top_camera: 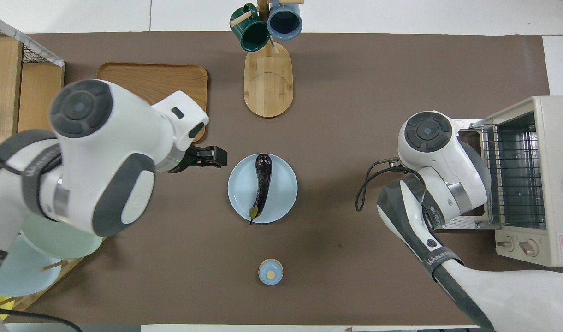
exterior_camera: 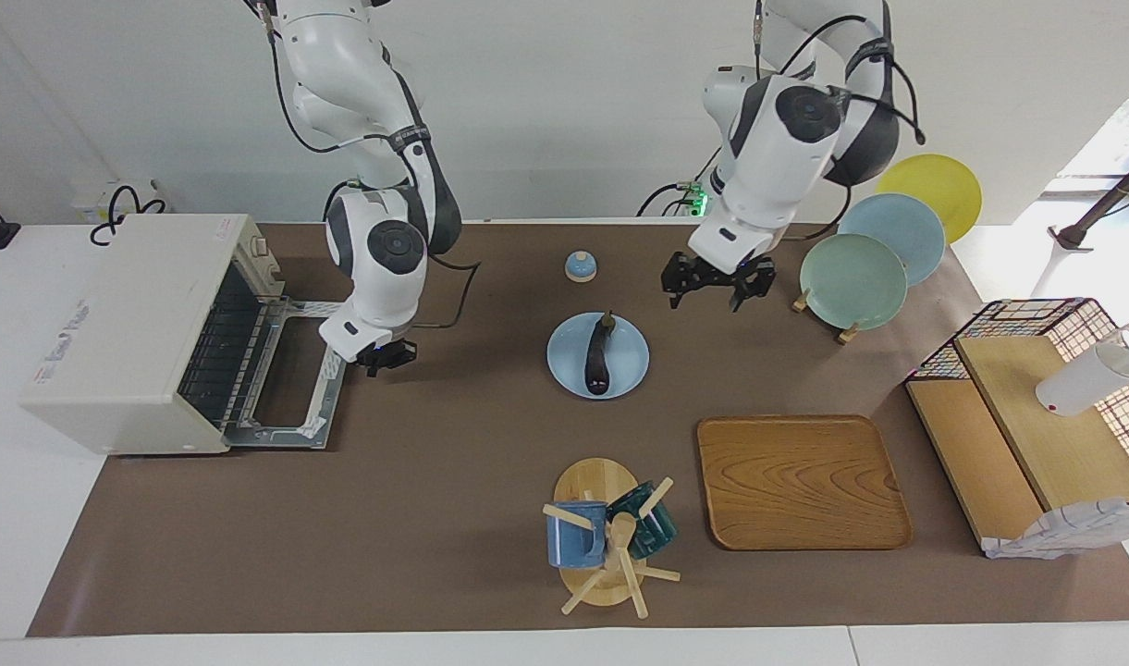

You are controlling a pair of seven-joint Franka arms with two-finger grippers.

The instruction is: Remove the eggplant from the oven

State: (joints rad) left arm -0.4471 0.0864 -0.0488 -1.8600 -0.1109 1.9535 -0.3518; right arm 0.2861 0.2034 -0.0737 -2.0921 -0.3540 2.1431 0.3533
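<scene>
While the eggplant [exterior_camera: 597, 356] lies plated, both claws hang apart from it.

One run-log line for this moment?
eggplant: on blue plate | oven: door open | right pincer: shut, empty, by door | left pincer: open, empty

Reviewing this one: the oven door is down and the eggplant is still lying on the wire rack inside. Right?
Not quite. The oven door is down, but the eggplant lies on the light blue plate mid-table, not on the rack; the overhead view shows the rack bare and the eggplant on the plate.
</scene>
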